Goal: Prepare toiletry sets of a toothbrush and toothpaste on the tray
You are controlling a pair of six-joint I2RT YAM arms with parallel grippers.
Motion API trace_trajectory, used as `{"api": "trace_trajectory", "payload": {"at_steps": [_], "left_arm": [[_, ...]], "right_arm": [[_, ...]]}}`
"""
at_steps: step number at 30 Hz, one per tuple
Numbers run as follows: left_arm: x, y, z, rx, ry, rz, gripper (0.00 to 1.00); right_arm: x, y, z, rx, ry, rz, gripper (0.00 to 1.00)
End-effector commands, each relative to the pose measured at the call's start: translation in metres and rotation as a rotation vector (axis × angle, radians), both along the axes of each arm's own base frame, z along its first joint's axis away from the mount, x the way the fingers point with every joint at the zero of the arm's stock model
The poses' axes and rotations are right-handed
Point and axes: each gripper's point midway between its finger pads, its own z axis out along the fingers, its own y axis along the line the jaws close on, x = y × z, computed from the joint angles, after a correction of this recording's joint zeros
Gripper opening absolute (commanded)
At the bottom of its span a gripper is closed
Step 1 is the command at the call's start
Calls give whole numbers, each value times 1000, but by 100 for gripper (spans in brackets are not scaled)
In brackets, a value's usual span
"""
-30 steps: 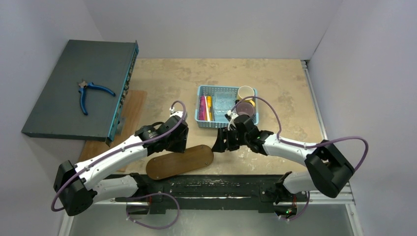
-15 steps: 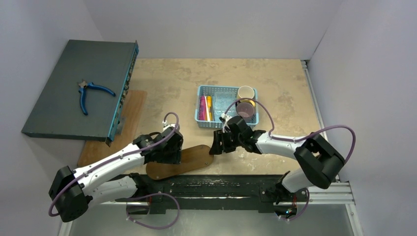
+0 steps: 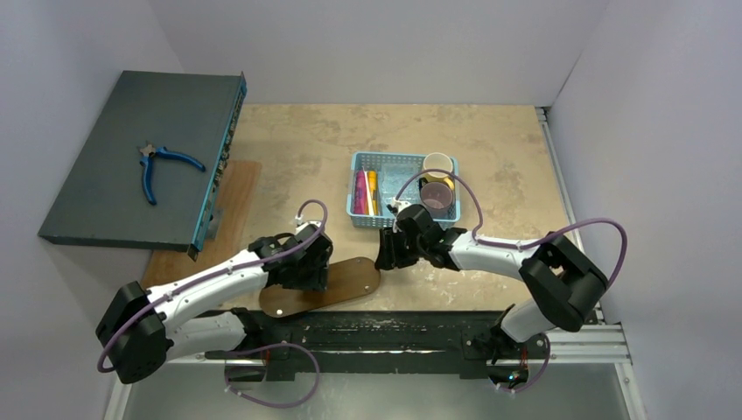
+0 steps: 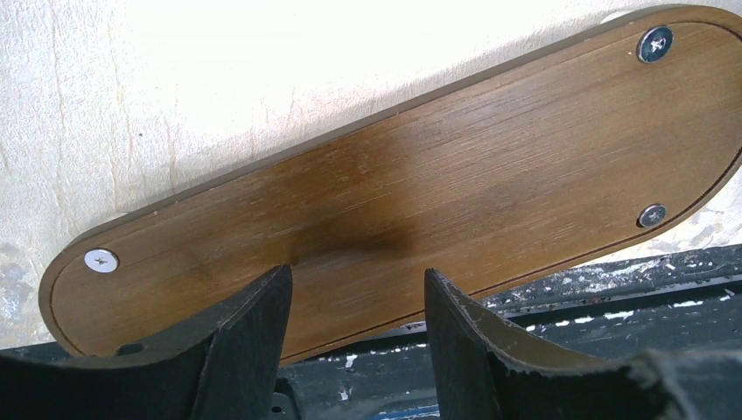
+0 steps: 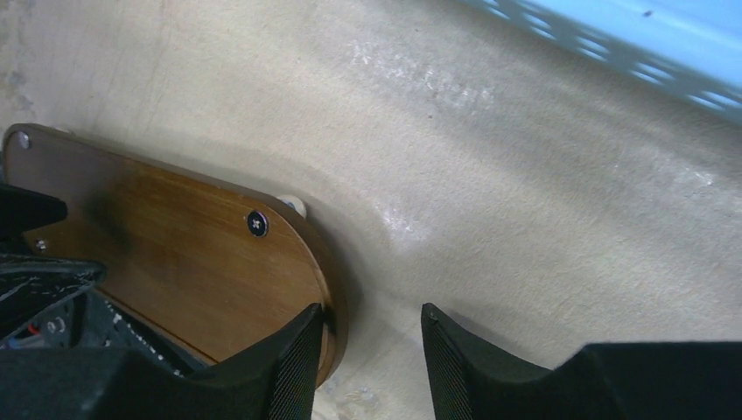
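Observation:
The dark brown oblong tray (image 3: 354, 278) lies near the table's front edge with screw heads facing up (image 4: 420, 166). My left gripper (image 4: 357, 276) hovers open over the middle of its near long edge (image 3: 304, 267). My right gripper (image 5: 370, 311) is open astride the tray's right rounded end (image 5: 188, 249): one finger is over the wood and the other over bare table (image 3: 388, 254). The pink toothpaste (image 3: 359, 192) and the yellow toothpaste (image 3: 373, 186) lie in the blue basket. I cannot make out the toothbrush.
The blue mesh basket (image 3: 385, 160) stands just behind the right gripper, holding a cream cup (image 3: 437, 164) and a dark cup (image 3: 438, 198). A dark grey box (image 3: 114, 166) with blue pliers (image 3: 162, 166) fills the far left, over a lighter wooden board (image 3: 234, 197). A black rail (image 3: 385, 328) borders the front.
My right gripper stayed at the tray's right end and its jaws narrowed. My left gripper drew back over the tray's near edge and opened slightly.

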Motion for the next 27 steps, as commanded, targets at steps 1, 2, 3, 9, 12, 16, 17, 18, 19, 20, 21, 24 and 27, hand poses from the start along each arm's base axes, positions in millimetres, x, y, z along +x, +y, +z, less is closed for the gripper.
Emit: {"api": "trace_trajectory", "payload": {"at_steps": [1, 2, 3, 9, 12, 16, 17, 18, 19, 20, 21, 24, 27], "left_arm": [[9, -5, 4, -8, -31, 5, 57], [10, -5, 3, -4, -30, 6, 57], [10, -5, 3, -1, -30, 6, 57], [12, -4, 2, 13, -32, 3, 59], [14, -4, 2, 22, -36, 3, 59], [16, -6, 3, 23, -39, 1, 59], [17, -6, 4, 23, -39, 0, 59], [18, -7, 4, 23, -40, -2, 59], [18, -7, 5, 22, -42, -4, 60], [19, -8, 6, 21, -44, -5, 60], [20, -9, 7, 19, -47, -7, 60], [22, -11, 9, 18, -50, -10, 60], [24, -13, 11, 17, -53, -15, 60]], "right_arm": [[10, -3, -1, -56, -40, -19, 46], [10, -3, -1, -62, -42, -22, 45], [10, -4, -2, -68, -42, -25, 45], [15, -17, -5, -134, -70, -63, 39], [16, -24, -6, -162, -80, -82, 37], [18, -38, -8, -216, -96, -125, 34], [19, -41, -9, -225, -99, -134, 33], [18, -44, -10, -234, -100, -142, 32], [18, -48, -10, -243, -104, -154, 31], [17, -52, -11, -252, -104, -166, 31], [17, -55, -12, -259, -106, -177, 30], [14, -64, -15, -282, -101, -208, 28], [7, -71, -18, -282, -75, -242, 25]]}}
